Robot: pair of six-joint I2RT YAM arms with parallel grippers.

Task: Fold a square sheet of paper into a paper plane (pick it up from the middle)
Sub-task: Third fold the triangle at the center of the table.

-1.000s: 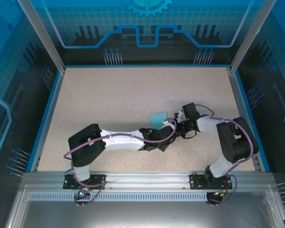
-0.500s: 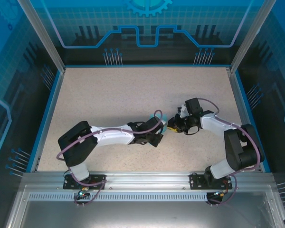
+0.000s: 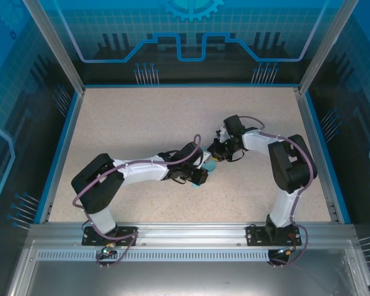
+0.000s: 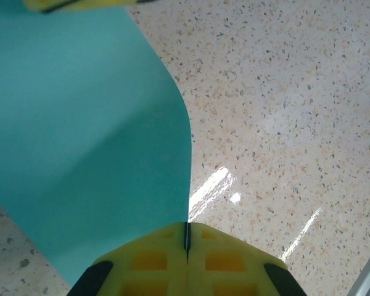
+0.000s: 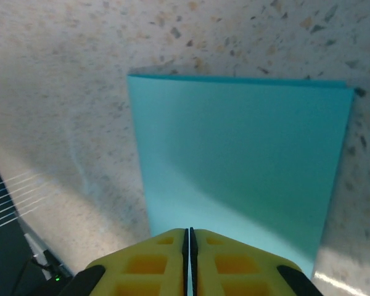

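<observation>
Pinching one sheet of paper with the left tool over the worktop.
Left wrist: left tool clenched on its edge, sheet spreading ahead-left. Right wrist: right tool shut over it, sheet straight ahead. Overhead: tips almost meeting.

Sheet of paper, thin, plain light blue, one piece.
Raised off the speckled tabletop near its middle, pinched in the closed tips of the left gripper, with the closed tips of the right gripper over it. Surface unmarked; it bows in a soft curve in the left wrist view, while in the right wrist view its far edge runs straight with square corners.
</observation>
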